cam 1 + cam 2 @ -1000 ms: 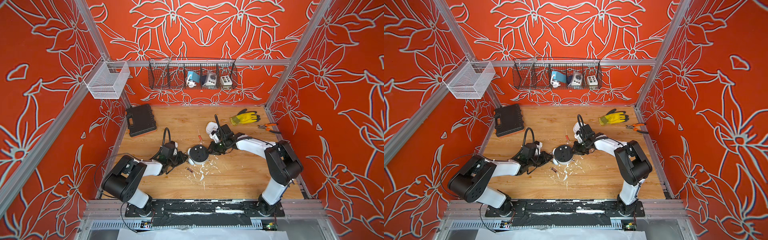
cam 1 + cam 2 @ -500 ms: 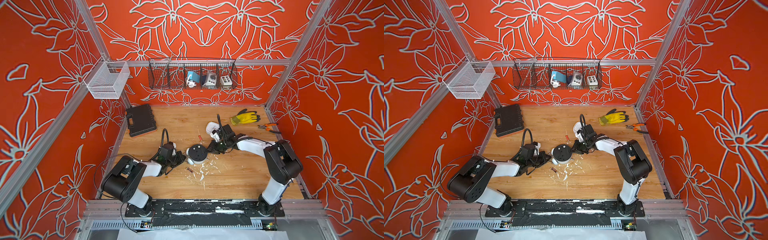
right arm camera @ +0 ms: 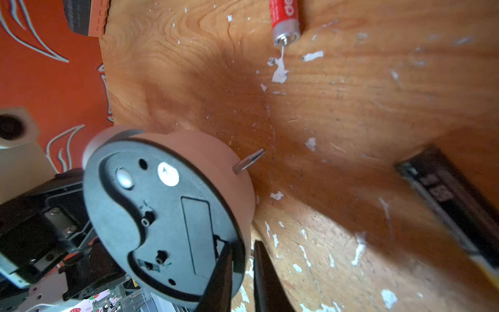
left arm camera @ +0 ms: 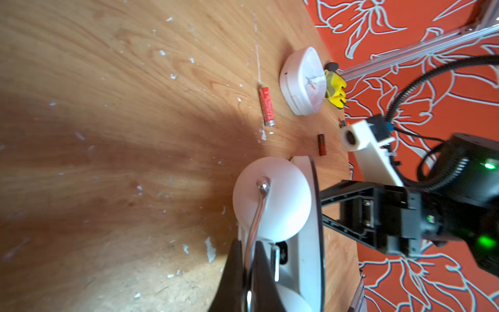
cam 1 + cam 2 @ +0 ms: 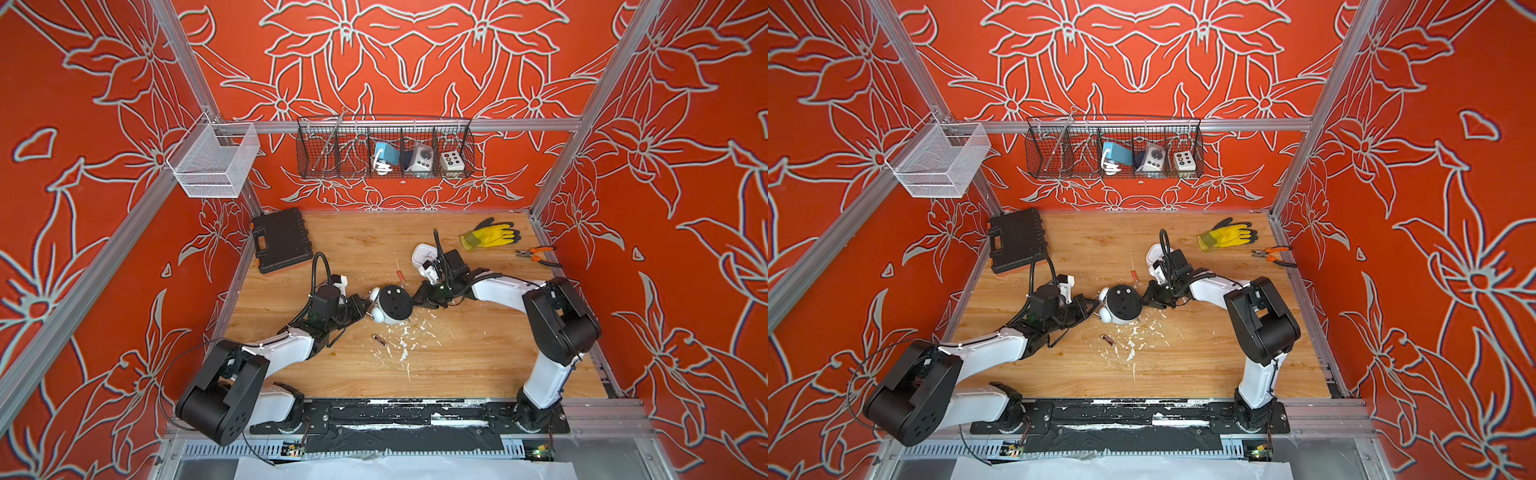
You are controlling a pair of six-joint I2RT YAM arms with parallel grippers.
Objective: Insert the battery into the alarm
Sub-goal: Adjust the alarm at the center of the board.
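Observation:
The alarm [image 5: 392,303], a white twin-bell clock, lies face down with its black back up at the table's middle in both top views [image 5: 1121,304]. My left gripper [image 4: 249,270] is shut on the alarm's thin metal handle [image 4: 259,208], by the bells. My right gripper [image 3: 241,270] stands narrowly open astride the alarm's rim. One finger rests on the black back by the battery cover [image 3: 197,235], which is in place. A red battery [image 5: 400,275] lies just behind the alarm. A dark battery [image 5: 379,340] lies in front of it.
A white round clock [image 5: 424,254] sits behind my right wrist. A yellow glove [image 5: 490,235] and pliers [image 5: 538,255] lie at the back right, a black case [image 5: 282,241] at the back left. Wire baskets [image 5: 384,149] hang on the back wall. White flecks litter the table.
My left gripper has shut on the alarm's handle. The alarm and both grippers have shifted slightly toward the back. My right jaws have parted a little.

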